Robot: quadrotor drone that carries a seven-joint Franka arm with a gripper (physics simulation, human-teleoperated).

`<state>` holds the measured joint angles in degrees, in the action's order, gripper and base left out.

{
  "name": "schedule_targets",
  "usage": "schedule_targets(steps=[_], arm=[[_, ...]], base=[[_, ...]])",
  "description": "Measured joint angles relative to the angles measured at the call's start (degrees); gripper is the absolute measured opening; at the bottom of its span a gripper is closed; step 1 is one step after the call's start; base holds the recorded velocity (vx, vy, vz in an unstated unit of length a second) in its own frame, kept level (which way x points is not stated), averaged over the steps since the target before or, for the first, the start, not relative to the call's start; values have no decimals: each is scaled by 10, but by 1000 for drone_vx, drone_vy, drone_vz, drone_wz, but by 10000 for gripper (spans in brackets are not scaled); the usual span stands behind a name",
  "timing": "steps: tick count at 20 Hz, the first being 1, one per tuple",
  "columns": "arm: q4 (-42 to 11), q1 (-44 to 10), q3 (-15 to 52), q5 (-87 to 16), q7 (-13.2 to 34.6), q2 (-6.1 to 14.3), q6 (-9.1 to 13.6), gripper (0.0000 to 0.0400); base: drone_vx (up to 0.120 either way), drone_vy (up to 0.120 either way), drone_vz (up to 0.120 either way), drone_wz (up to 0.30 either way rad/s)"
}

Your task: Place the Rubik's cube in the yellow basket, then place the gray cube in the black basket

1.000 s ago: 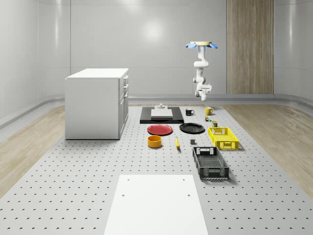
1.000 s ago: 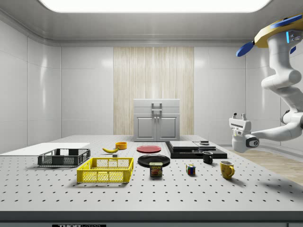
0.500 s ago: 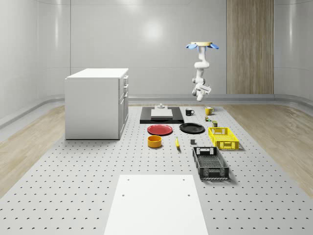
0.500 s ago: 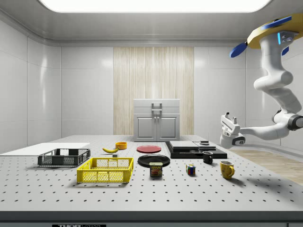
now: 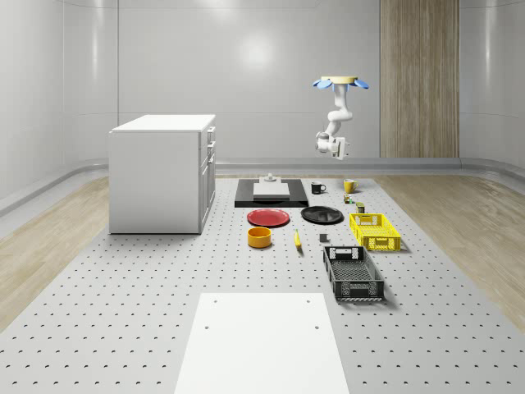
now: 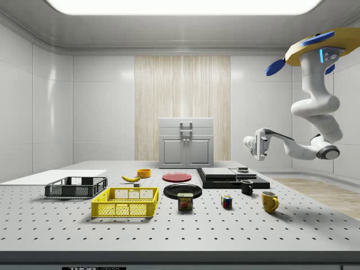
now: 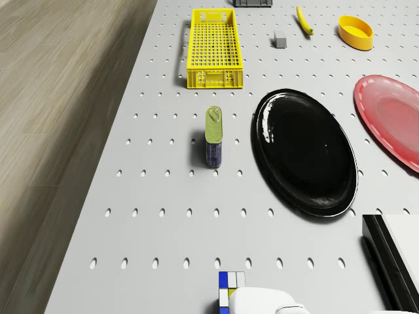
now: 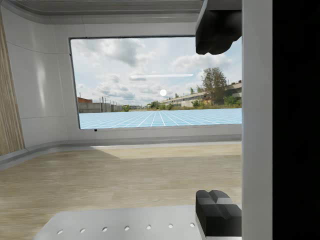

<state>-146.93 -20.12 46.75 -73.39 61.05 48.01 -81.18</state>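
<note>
Rubik's cube [image 6: 226, 201] sits on the gray surface [image 6: 180, 225], between the small can [image 6: 185, 201] and the yellow mug [image 6: 269, 201]. The yellow basket [image 6: 125, 202] and black basket [image 6: 76, 187] are farther toward the side view's left. The gray cube [image 7: 280, 39] lies near the yellow basket (close to the banana [image 7: 304, 21]). The drone [image 6: 315, 46] hovers high above the surface's far end. Its arm hangs down, bends at the elbow, and reaches out sideways. The end effector [image 6: 249, 144] is up in the air, well above the cube, holding nothing, with its fingers [image 8: 217, 212] apart.
</note>
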Motion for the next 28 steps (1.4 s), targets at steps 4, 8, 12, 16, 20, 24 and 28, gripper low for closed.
schedule_targets(steps=[4, 8, 12, 16, 20, 24, 28], arm=[[-115, -120, 107, -214, 102, 32, 42, 400], [-166, -233, 174, -331, 182, 60, 95, 400], [-183, -308, 211, -381, 231, 85, 128, 400], [-188, -350, 232, -398, 259, 104, 142, 400], [-190, -374, 244, -402, 276, 120, 144, 400], [-190, -389, 253, -400, 287, 134, 139, 400], [-189, -398, 259, -396, 294, 148, 131, 400]], base=[[120, 0, -120, 0], [120, 0, -120, 0], [120, -50, -120, 0], [120, -120, -120, 0], [120, -10, -120, 0], [120, 0, -120, 0], [60, 0, -120, 0]])
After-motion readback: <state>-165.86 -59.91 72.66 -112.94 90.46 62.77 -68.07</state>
